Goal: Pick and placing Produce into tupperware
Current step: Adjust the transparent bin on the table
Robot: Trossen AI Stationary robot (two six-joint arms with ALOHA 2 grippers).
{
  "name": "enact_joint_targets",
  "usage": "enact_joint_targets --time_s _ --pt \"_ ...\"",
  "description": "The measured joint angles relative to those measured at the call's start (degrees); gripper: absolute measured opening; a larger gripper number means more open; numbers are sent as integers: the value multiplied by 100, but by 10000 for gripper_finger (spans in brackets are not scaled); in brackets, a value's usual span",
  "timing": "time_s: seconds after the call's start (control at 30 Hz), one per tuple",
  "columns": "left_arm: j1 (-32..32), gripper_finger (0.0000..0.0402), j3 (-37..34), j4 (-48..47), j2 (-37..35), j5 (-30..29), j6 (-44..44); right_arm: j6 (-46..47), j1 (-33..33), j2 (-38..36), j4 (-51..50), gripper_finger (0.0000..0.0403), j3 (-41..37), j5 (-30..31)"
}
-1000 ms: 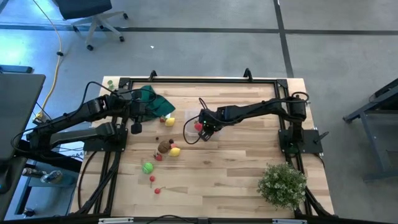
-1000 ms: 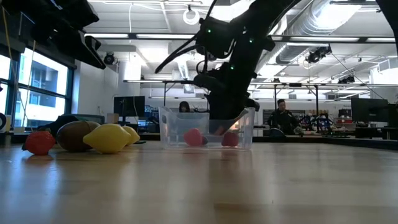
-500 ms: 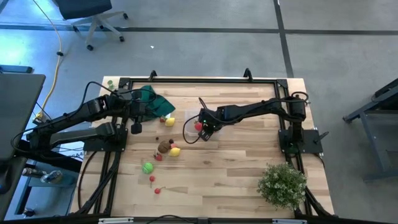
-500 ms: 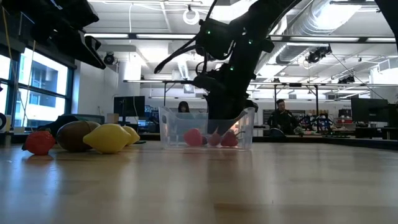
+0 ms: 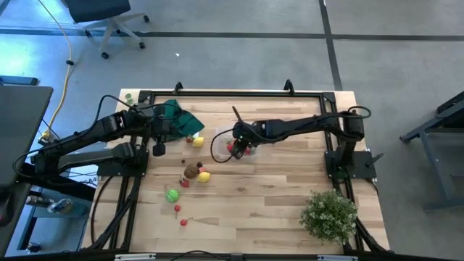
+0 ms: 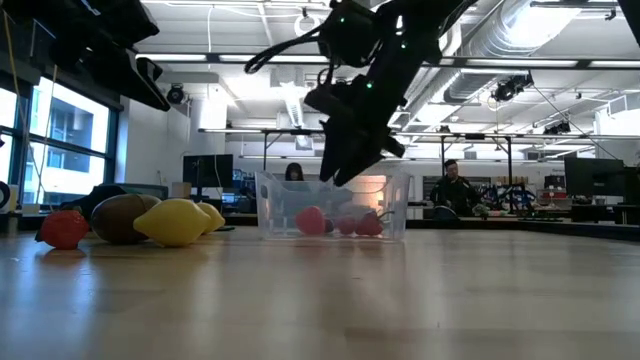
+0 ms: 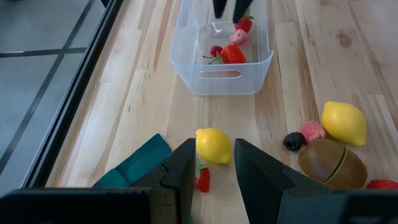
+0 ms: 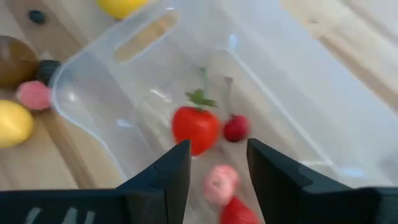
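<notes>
At the worktop's [image 5: 290,188] left edge, the left pincer [image 7: 211,163] waits with fingers parted and empty, near loose produce [image 5: 192,171]. Mid-worktop, the tupperware [image 5: 233,149] holds several red pieces; above it the right pincer [image 8: 214,163] hangs released, empty. Next, I judge: fetch another piece.

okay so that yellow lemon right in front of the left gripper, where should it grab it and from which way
Grip the lemon across its rounded middle, coming straight down from above. It lies alone on bare wood, with the red piece and green cloth close beside it, so a level approach might bump those. The left gripper hangs part open, well above and back from it; its narrower width would probably fit between the fingers once they open wider.
</notes>
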Motion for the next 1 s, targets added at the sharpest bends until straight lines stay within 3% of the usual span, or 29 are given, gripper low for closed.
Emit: enact_joint_targets --time_s 0.27,1.0 --pt "0 99 0 0 -2 0 0 441 -311 -67 -903 135 4 -189" --pt "0 99 0 0 0 2 2 700 -313 -67 -2124 135 3 -220"
